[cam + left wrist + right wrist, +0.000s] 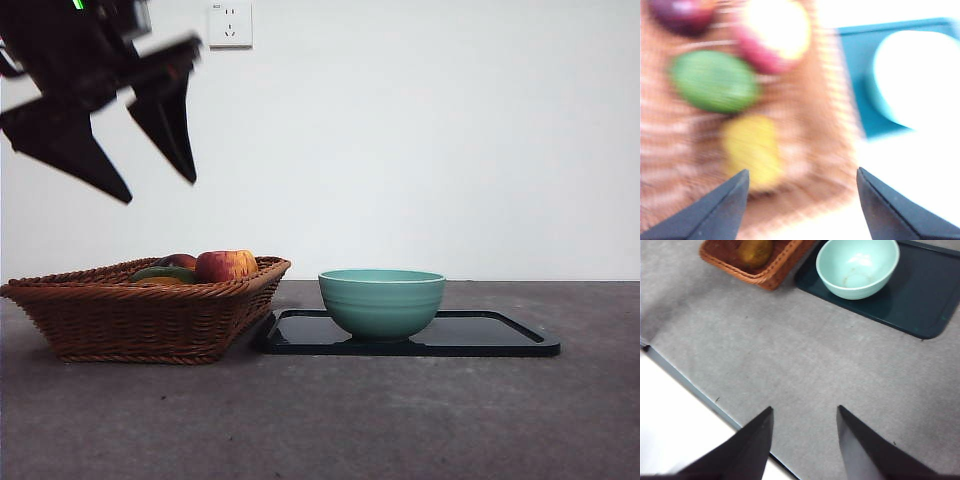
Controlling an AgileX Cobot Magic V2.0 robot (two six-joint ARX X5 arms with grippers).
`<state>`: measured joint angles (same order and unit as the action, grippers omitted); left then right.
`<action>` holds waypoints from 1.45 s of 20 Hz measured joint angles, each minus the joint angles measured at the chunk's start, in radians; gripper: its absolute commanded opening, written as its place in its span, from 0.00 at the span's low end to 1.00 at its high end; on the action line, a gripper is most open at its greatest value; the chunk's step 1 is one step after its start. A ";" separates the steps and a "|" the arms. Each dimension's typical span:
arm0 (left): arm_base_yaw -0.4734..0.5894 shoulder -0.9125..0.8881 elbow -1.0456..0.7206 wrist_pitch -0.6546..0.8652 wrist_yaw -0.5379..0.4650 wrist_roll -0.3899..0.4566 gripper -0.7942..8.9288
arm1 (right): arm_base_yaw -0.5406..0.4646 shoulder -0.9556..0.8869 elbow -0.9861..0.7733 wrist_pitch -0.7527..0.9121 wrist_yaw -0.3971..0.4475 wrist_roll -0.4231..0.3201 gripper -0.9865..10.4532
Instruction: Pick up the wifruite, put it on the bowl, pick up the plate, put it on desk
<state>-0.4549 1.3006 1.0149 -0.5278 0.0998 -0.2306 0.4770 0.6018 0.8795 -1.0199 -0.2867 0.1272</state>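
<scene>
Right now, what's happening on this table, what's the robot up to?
The left gripper hangs open above the wicker basket, holding nothing. The wifruite lies in the basket beside a green fruit and an apple. The bowl sits empty on a black tray next to the basket. The right gripper waits open over bare desk, away from everything. Nothing has been picked up yet.

No readable text, labels, brands or numbers anywhere: none on the wall socket [230, 24], the wicker basket [150, 320], the bowl [382, 301] or the tray [500, 340].
</scene>
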 measured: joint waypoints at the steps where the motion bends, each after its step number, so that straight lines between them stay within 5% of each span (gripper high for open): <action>1: 0.000 -0.024 0.000 -0.018 0.040 0.012 0.44 | 0.000 0.000 0.000 0.000 0.000 0.000 0.26; 9: -0.001 -0.203 0.000 -0.158 0.397 0.143 0.44 | 0.000 0.000 0.000 0.000 0.000 0.000 0.26; 19: -0.001 -0.243 0.000 -0.224 0.409 0.220 0.44 | 0.000 0.000 0.000 0.000 0.002 0.014 0.26; 25: -0.001 -0.243 0.000 -0.224 0.409 0.222 0.44 | 0.000 0.033 0.001 0.121 0.033 0.145 0.26; 29: -0.001 -0.243 0.000 -0.224 0.409 0.222 0.44 | -0.003 0.211 0.047 0.227 0.054 0.189 0.28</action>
<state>-0.4557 1.0573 1.0149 -0.7513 0.5083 -0.0086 0.4744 0.8124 0.9264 -0.7925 -0.2329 0.3161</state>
